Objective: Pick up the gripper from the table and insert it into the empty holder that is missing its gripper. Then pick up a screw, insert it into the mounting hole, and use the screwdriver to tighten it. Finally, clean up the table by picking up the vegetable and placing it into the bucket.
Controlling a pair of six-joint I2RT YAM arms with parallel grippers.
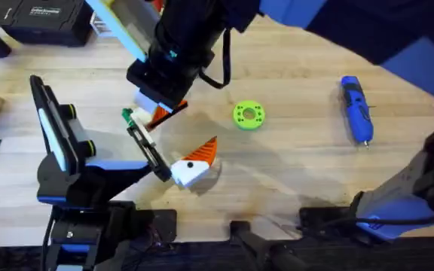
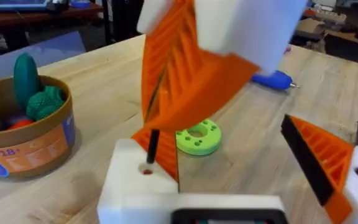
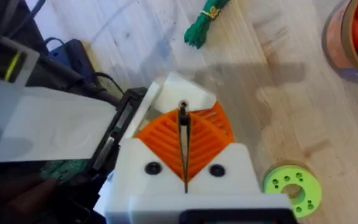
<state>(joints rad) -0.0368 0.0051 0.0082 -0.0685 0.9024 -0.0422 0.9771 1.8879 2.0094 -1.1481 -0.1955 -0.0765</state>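
right gripper (image 3: 185,146): orange ribbed pads pressed together, clenched on a thin dark screw shaft (image 3: 183,134) above the white holder block (image 1: 189,173)
left gripper (image 2: 241,155): fingers spread, released, nothing between them
screwdriver (image 1: 357,109): blue, lying on the table well right of the green disc (image 1: 249,115)
bucket (image 2: 27,134): upright, toy vegetables inside
green vegetable (image 3: 205,18): lying on the table
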